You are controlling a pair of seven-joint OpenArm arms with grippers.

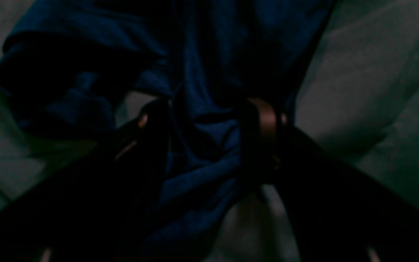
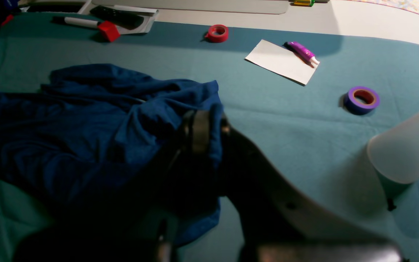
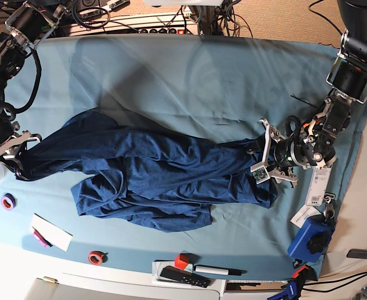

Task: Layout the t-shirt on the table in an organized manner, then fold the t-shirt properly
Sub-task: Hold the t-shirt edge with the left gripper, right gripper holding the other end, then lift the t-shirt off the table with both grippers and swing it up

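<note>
The dark navy t-shirt (image 3: 152, 175) lies crumpled and pulled lengthwise across the teal-covered table (image 3: 170, 81), tapering toward both grippers. My left gripper (image 3: 262, 157) is at the shirt's right end in the base view. In the left wrist view its fingers (image 1: 264, 123) stand on either side of a bunch of the t-shirt (image 1: 202, 72), with the left gripper (image 1: 209, 123) closing on the fabric. My right gripper (image 3: 17, 159) holds the shirt's other end. In the right wrist view the right gripper (image 2: 198, 134) is shut, with the t-shirt (image 2: 86, 123) draped over it.
Along one table edge lie a red tape roll (image 2: 216, 33), a purple tape roll (image 2: 361, 100), a white card (image 2: 281, 61) with a purple tube (image 2: 302, 52), and a black-capped marker (image 2: 86, 23). A blue object (image 3: 311, 240) sits near the left arm's base.
</note>
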